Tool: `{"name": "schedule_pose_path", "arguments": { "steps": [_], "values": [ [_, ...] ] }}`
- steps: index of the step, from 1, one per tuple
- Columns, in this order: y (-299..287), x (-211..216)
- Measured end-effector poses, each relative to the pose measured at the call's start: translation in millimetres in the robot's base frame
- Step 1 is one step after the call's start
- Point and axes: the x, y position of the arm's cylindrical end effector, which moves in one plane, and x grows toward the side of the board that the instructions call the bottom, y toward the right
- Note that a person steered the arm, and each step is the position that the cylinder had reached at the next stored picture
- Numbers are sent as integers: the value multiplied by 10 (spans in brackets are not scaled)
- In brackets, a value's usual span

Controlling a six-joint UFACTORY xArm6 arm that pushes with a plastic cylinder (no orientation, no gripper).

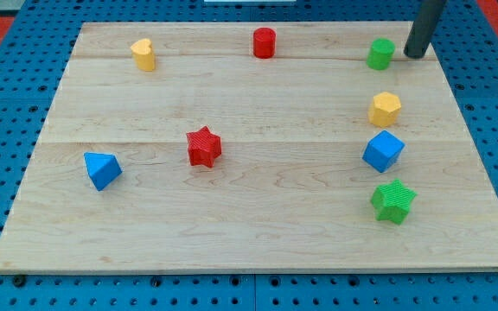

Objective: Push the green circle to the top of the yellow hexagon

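The green circle (381,53) stands near the board's top right corner. The yellow hexagon (385,109) lies below it, apart, on the view's right. My tip (415,54) is down on the board just to the right of the green circle, close to it with a small gap showing between them. The rod rises up and to the right out of the view's top.
A blue cube (382,151) lies just below the yellow hexagon and a green star (393,201) below that. A red star (203,146) is mid-board, a blue triangle (102,169) at left, a yellow heart (143,53) top left, a red cylinder (264,42) top middle. The wooden board (249,233) ends close to the right of my tip.
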Motion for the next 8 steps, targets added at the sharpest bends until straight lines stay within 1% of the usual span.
{"name": "schedule_pose_path", "arguments": {
  "steps": [1, 2, 3, 4, 5, 6, 7, 8],
  "values": [
    [-515, 107],
    [-538, 566],
    [-374, 43],
    [-845, -160],
    [-868, 226],
    [-766, 553],
    [-609, 182],
    [-753, -402]
  ]
}}
